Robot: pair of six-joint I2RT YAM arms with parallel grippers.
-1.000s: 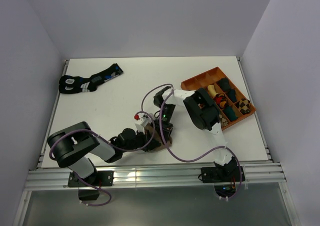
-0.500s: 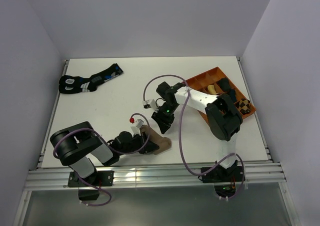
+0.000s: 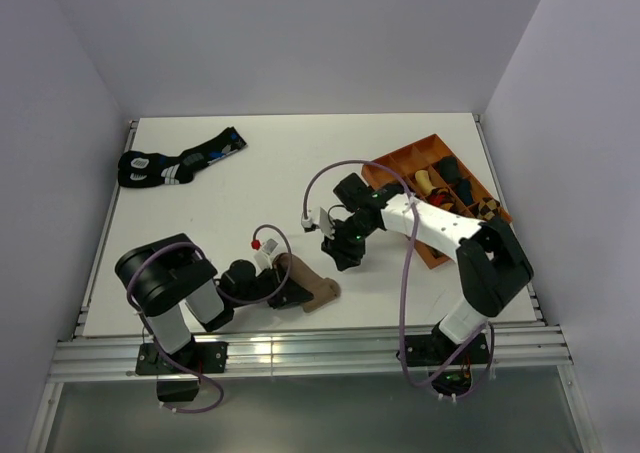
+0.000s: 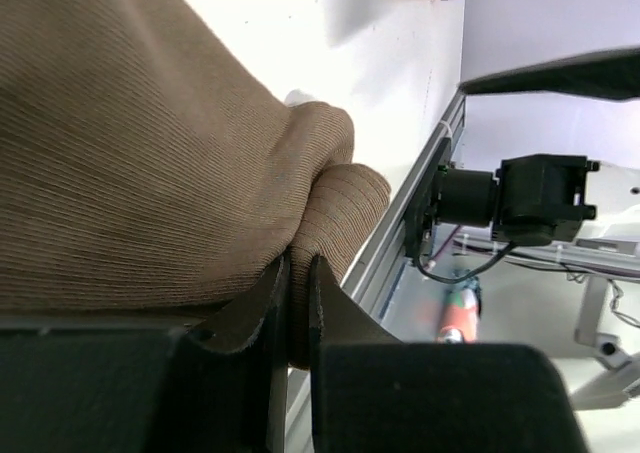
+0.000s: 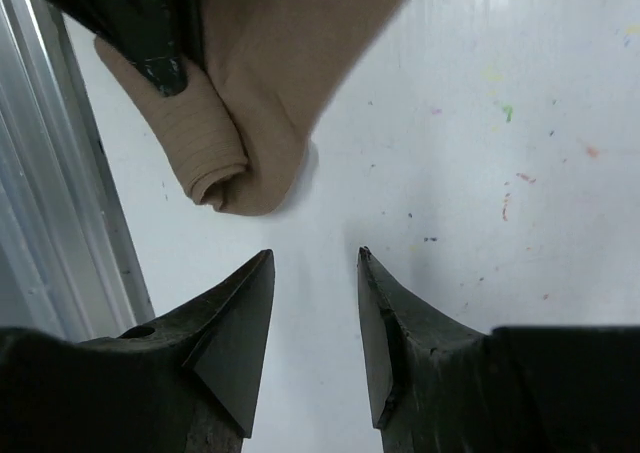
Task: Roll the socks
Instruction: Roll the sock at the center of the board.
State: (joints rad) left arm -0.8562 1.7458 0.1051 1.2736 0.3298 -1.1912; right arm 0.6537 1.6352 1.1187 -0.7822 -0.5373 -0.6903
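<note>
Tan sock [image 3: 315,291] lies bunched near the front edge of the table [image 3: 200,223] | we note the left gripper [image 4: 297,278] clamped on a fold of it | right gripper [image 5: 315,273] jaws apart, holding nothing, over bare table just beside the sock's curled end

The tan-brown sock [image 3: 316,291], ribbed and bunched into a loose roll, lies on the desk [image 3: 200,213]. One fold is pinched in the left gripper [image 4: 298,263], and its rolled end lies just beyond the right gripper [image 5: 315,258], apart from it.
</note>
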